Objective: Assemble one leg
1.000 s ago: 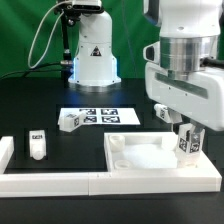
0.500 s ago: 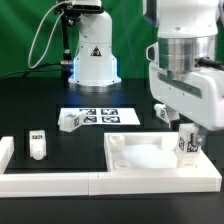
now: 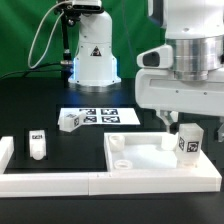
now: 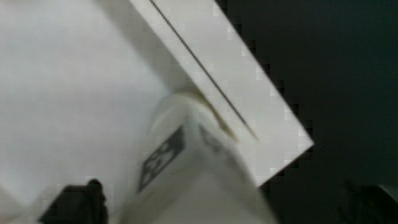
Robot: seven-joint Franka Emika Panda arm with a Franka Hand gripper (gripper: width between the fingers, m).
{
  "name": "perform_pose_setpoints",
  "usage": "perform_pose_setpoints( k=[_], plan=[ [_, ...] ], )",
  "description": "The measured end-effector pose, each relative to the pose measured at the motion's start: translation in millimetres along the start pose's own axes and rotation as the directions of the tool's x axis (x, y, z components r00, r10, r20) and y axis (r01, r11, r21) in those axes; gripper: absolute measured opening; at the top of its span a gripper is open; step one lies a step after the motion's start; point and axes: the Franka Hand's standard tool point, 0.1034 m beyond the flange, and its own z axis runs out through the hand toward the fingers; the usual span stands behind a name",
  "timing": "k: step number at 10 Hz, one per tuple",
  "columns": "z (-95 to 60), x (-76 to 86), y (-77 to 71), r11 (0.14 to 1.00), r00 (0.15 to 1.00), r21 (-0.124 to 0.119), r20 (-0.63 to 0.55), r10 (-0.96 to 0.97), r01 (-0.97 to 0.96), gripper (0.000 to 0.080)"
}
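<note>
Update from our bench: the leg (image 3: 189, 142) is standing upright on the slab's (image 3: 140, 160) corner on the exterior view's right, tag facing the camera. We can't see whether it's fully seated in the corner hole, that joint is hidden. The hand (image 4: 228, 204) is sitting right over it with the jaws spread wide. In the wrist view both fingertips (image 4: 79, 202) show clear of the leg on either side, so we read it as gripping nothing at the moment.

Our take is that the step in hand is getting a hold for twisting the leg home. To do it well we'd close with the leg dead centre between the jaws, so neither finger shoves it sideways first and tips it. Grab the flat faces, high enough that the fingertips don't catch the slab's raised rim. Then turn about the leg's own axis with only light downward pressure, or the slab may skate on the counter (image 3: 30, 100). The spare leg (image 3: 37, 144) on the exterior view's left and the marker board (image 3: 105, 117) are well apart from all this.
</note>
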Motion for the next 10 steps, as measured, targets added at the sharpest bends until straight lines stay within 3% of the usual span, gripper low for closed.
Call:
perform_pose_setpoints(
  k=[2, 4, 6, 8, 9, 10],
  plan=[
    [1.1, 2.0, 3.6, 0.982, 0.982, -0.011, -0.002, -0.191, 0.191, 0.0649],
    [8.0, 2.2, 10.7, 0.867, 0.868, -0.04, 0.025, -0.497, 0.497, 0.0649],
    [7.9, 2.4, 10.5, 0.853, 0.854, -0.048, 0.025, -0.519, 0.52, 0.0649],
    [7.9, 2.8, 11.0, 0.861, 0.863, -0.048, 0.024, -0.505, 0.506, 0.0405],
    [7.9, 2.6, 10.7, 0.881, 0.882, -0.046, 0.022, -0.471, 0.471, 0.0405],
    [7.9, 2.7, 10.9, 0.919, 0.92, -0.048, 0.018, -0.392, 0.392, 0.0283]
  ],
)
